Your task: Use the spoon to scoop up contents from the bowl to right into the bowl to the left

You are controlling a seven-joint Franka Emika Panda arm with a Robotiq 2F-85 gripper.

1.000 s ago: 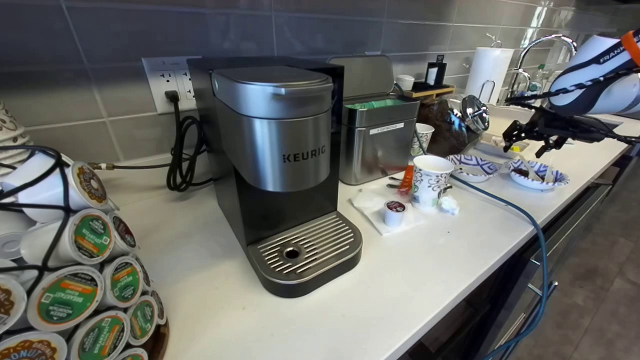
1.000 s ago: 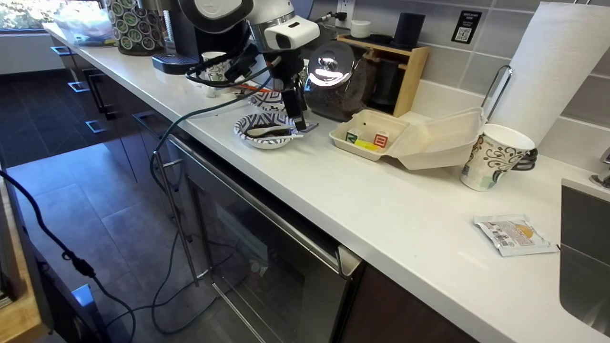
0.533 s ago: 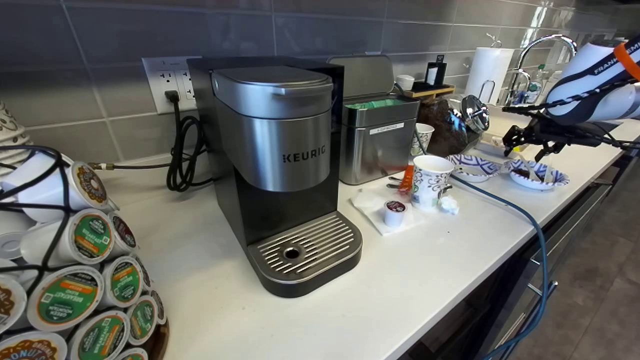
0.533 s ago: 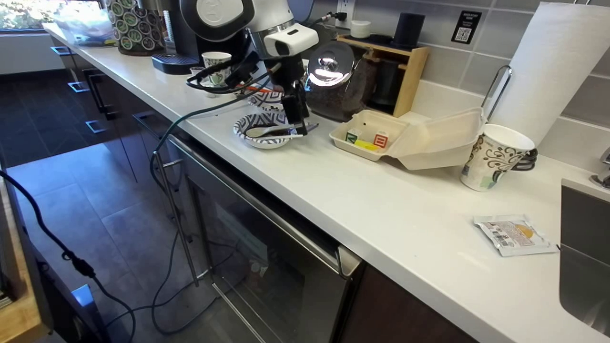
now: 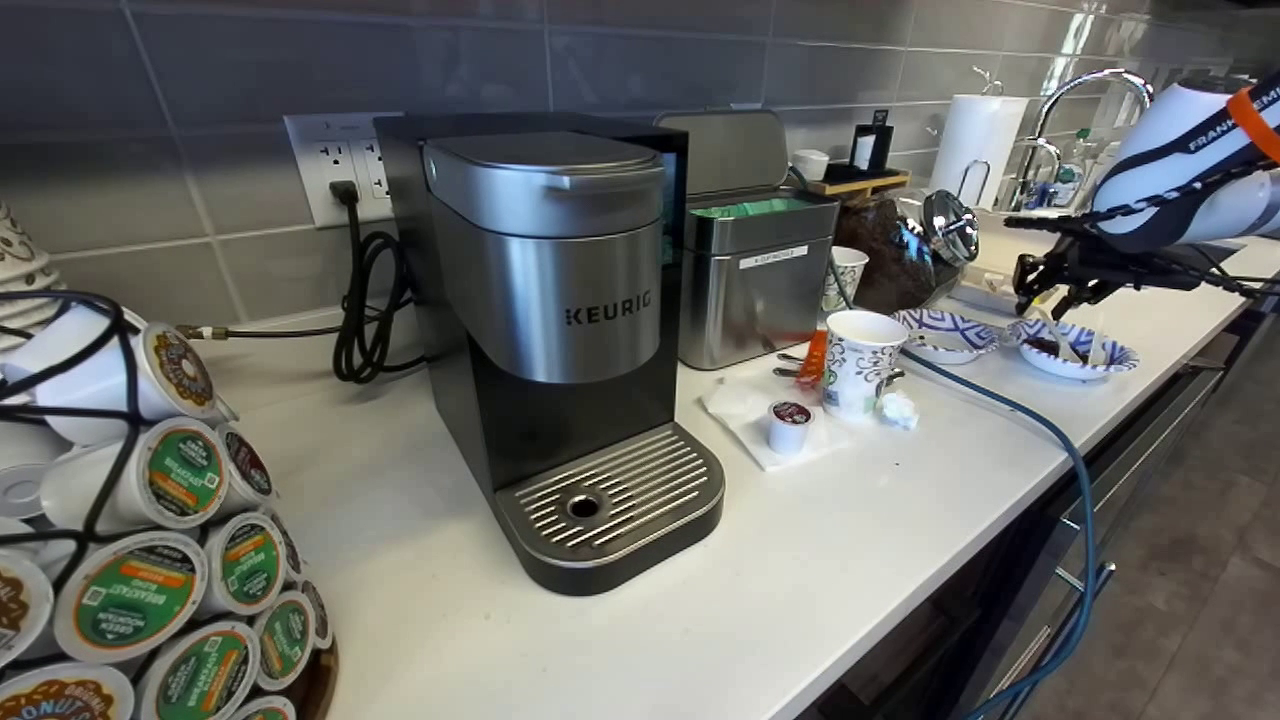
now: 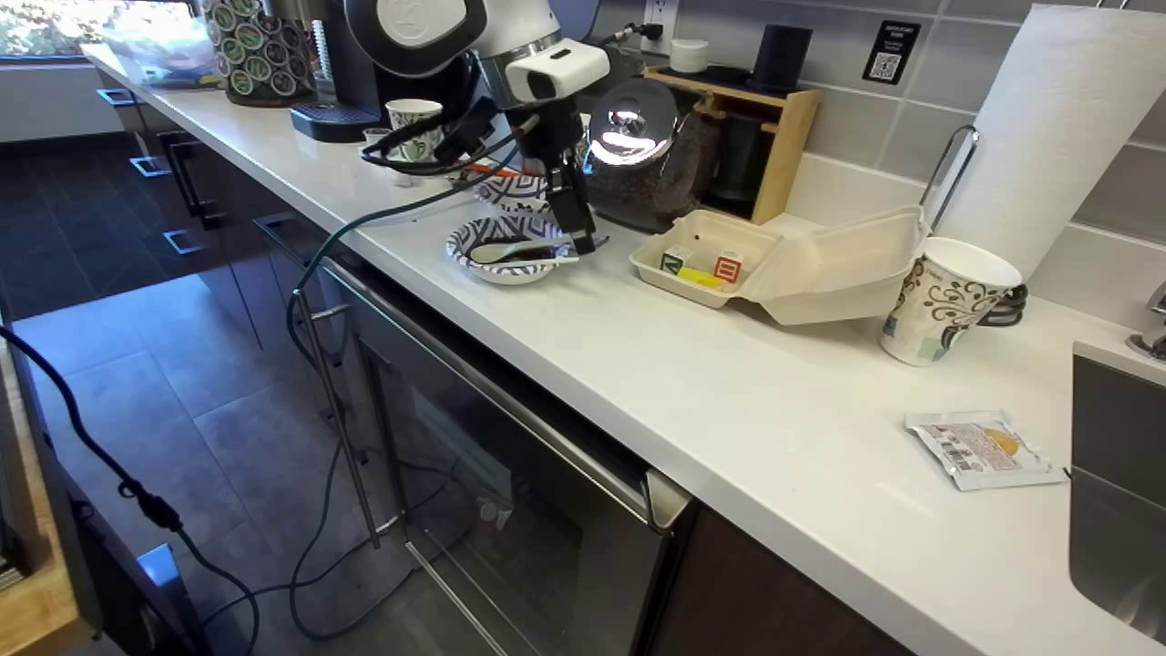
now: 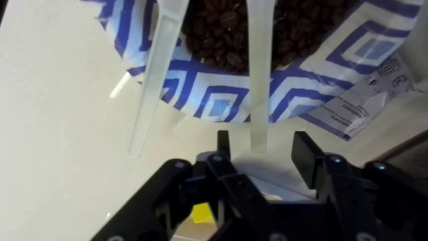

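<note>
Your black two-fingered gripper stands with jaws parted, only the tail end of the pale, straight-handled spoon between them where it lies across the blue-and-white patterned paper bowl of dark brown coffee beans, so reach farther along before squeezing evenly.

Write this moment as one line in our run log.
spoon: resting in bowl, ungripped | claw: open, gap on either side of spoon in wrist view | coffee beans: same bowl
</note>
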